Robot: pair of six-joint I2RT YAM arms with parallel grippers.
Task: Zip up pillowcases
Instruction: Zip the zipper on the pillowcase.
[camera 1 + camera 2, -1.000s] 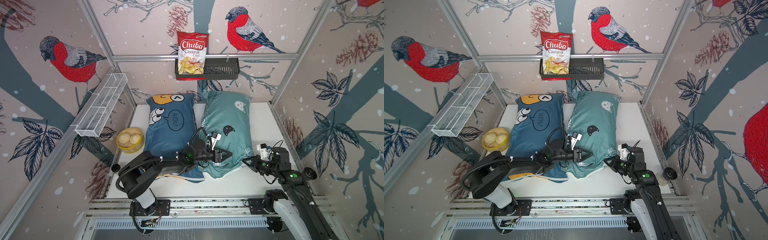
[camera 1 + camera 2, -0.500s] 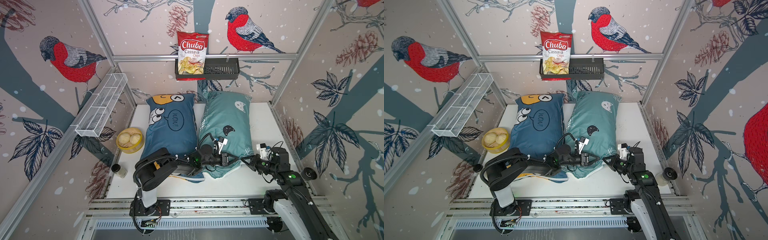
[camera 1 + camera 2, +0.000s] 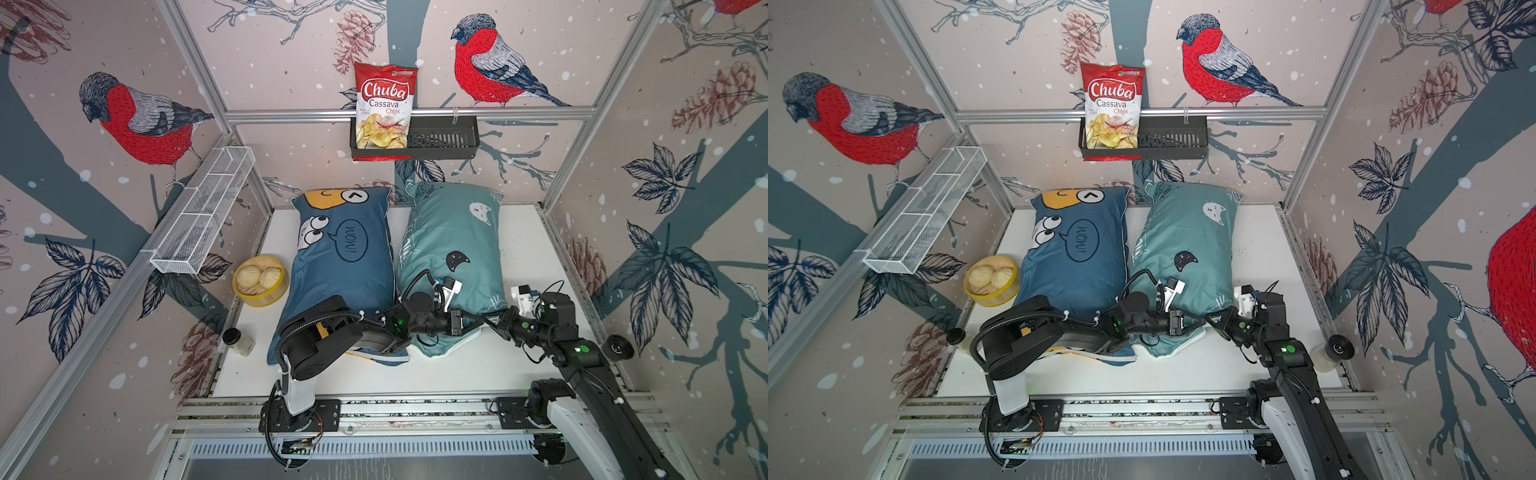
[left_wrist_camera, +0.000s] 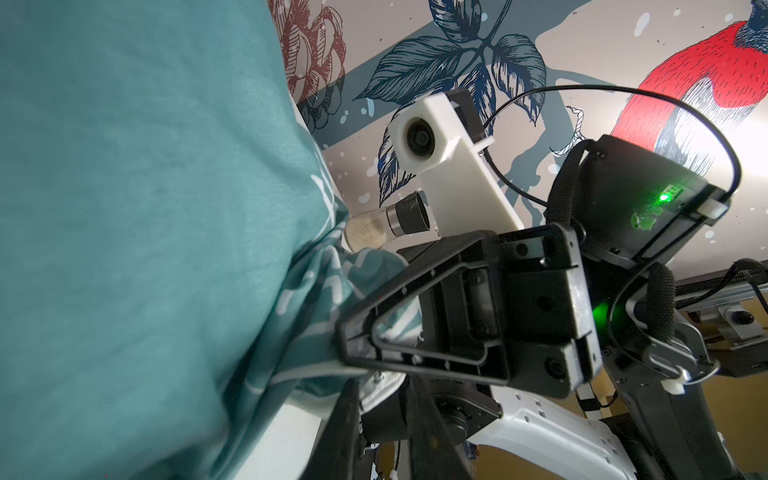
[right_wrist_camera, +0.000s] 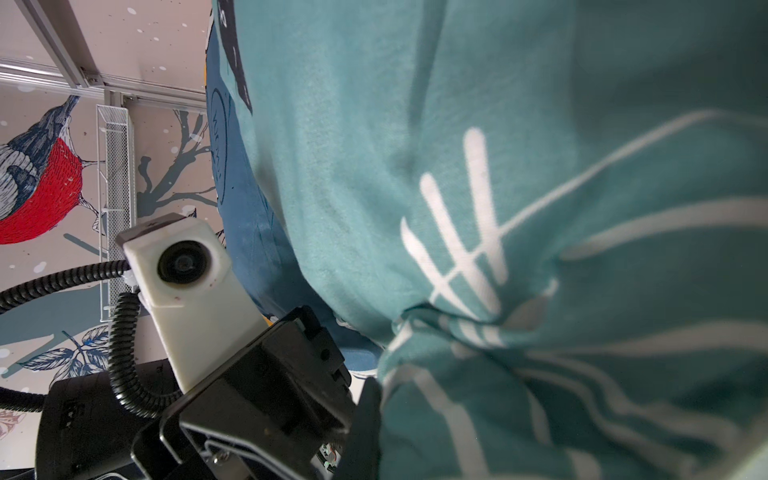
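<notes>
My right fingers (image 4: pixel 347 345) are clamped shut on the near corner of the teal pillowcase (image 3: pixel 453 237). The bunched hem with its white lines is pinched between them, as the left wrist view shows plainly. My left fingers (image 3: pixel 473 326) sit just beside them, almost tip to tip, at the same near edge of that pillowcase. There is a gap between them and pale cloth shows in it, but I cannot tell whether they grip the cloth or only touch it.

The teal pillowcase lies stuffed on the white surface (image 3: pixel 519 249) and stretches away from both pairs of fingers toward the back wall. Only its near corner is drawn up into folds where I hold it.

The dark blue pillowcase (image 3: pixel 345 266) lies just beside it, on the far side of my left fingers from my right ones, and my left arm crosses over its near end. In the right wrist view its blue cloth shows behind the teal, past my left fingers.

A yellow bowl (image 3: pixel 261 280) holding pale buns stands well apart from my left fingers, beyond the blue pillowcase. A small jar (image 4: pixel 386 220) with a dark lid stands upright behind my right fingers — close to the wall.
</notes>
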